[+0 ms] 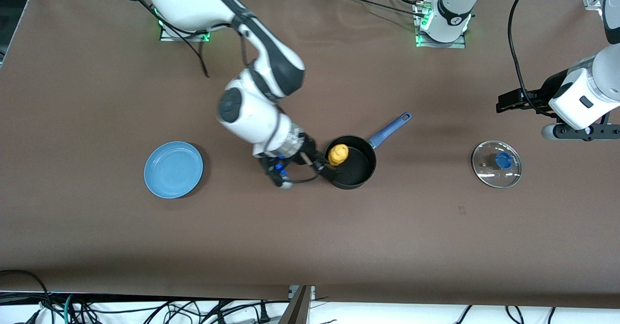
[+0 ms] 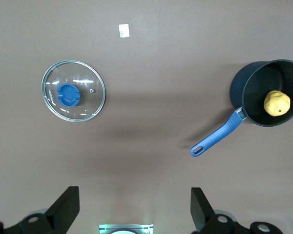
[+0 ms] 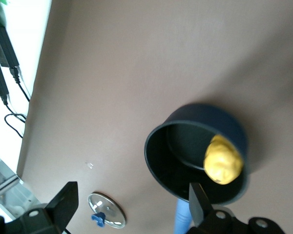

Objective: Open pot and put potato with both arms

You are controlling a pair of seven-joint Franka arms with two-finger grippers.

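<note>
I see the potato (image 1: pixel 338 154) lying in the open pot (image 1: pixel 352 162), my right gripper (image 1: pixel 323 165) spread wide well above its rim. Lid (image 1: pixel 496 163) rests on the table near my raised, open left gripper (image 1: pixel 506 102).

Light-blue plate (image 1: pixel 173 169) flat on brown table (image 1: pixel 97 96), toward right arm's end. Cables (image 1: pixel 145 309) along table's near edge.

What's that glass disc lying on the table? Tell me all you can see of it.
It is the pot's lid: a round clear glass disc with a thin metal rim and a blue knob at its centre. It lies flat on the brown table, knob up, toward the left arm's end, apart from the pot. Nothing touches it; the open left gripper hangs above the table beside it.
</note>
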